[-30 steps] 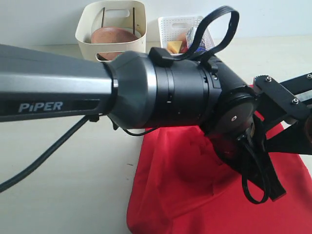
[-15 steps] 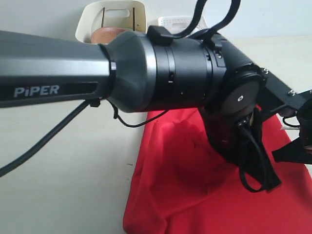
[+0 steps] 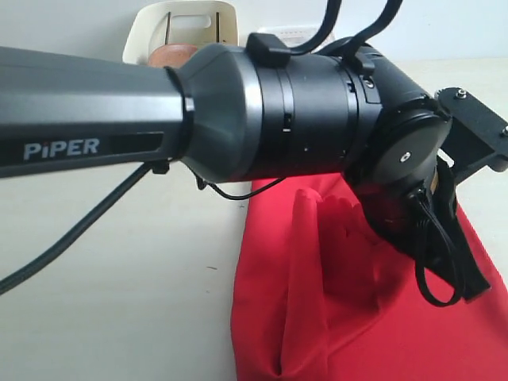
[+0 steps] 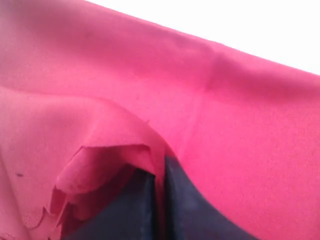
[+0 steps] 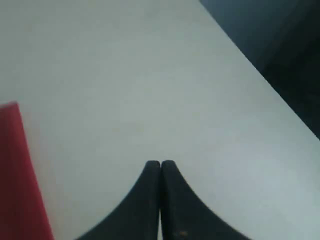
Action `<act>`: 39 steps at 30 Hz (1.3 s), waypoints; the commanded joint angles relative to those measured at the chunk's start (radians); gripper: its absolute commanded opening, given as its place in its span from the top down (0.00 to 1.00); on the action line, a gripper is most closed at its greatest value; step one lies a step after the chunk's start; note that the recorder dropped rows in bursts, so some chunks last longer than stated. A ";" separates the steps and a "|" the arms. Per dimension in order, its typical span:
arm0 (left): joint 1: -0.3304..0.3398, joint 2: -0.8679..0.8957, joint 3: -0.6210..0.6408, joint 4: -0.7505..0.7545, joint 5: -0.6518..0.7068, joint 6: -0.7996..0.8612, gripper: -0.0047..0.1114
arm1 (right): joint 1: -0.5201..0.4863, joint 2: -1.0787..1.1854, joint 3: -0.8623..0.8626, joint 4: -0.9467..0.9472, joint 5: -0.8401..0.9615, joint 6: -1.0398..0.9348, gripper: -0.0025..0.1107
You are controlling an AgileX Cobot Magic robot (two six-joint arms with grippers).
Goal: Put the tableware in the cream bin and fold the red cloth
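- One red cloth (image 3: 317,302), at five o'clock.
- One cream bin (image 3: 140,38), at eleven o'clock.
- One brown plate (image 3: 169,54) in it.
- Two dark chopsticks (image 3: 168,28) standing in it.
- Two robot arms (image 3: 95,111).

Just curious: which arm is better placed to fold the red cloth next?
Probably the left: the left gripper pinches an edge of the red cloth and could carry it over. The right gripper is shut, empty, above bare table.

I seem to work in a robot lab staged as a dining spot: a bare pale surface (image 3: 111,302), a blank white wall (image 3: 71,24), my cabled arm (image 3: 95,111) marked PIPER, and a cream bin (image 3: 141,40) at eleven o'clock.
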 commanded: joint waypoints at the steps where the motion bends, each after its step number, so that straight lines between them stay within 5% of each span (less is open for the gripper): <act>1: -0.008 0.000 -0.003 0.003 -0.068 0.003 0.96 | -0.004 -0.211 0.000 -0.004 -0.043 0.066 0.98; 8: -0.008 0.012 -0.053 -0.007 -0.122 0.003 0.96 | -0.004 -0.426 0.000 -0.017 -0.227 0.088 0.98; 17: -0.057 0.168 -0.212 0.041 -0.183 0.004 0.91 | -0.004 -0.551 0.000 -0.026 -0.221 0.111 0.98; 20: -0.057 0.200 -0.243 0.043 -0.183 -0.003 0.66 | -0.004 -0.552 0.000 -0.024 -0.221 0.109 0.98; 23: -0.057 0.214 -0.259 0.045 -0.190 0.010 0.30 | -0.004 -0.552 0.000 -0.012 -0.221 0.102 0.98; 24: -0.057 0.219 -0.263 0.048 -0.192 0.033 0.06 | -0.004 -0.552 0.000 -0.010 -0.221 0.102 0.98; 28: -0.055 0.199 -0.263 0.092 -0.113 0.034 0.06 | -0.004 -0.552 0.000 -0.010 -0.228 0.102 0.98; 33: 0.022 0.066 -0.237 0.156 0.169 0.025 0.10 | -0.004 -0.552 0.000 -0.010 -0.251 0.085 0.98; 35: 0.033 -0.008 -0.155 0.158 0.152 0.025 0.24 | -0.004 -0.552 0.000 -0.010 -0.259 0.085 0.98; 39: 0.038 -0.153 0.125 0.156 -0.022 0.020 0.84 | -0.004 -0.551 0.000 -0.006 -0.301 0.069 0.98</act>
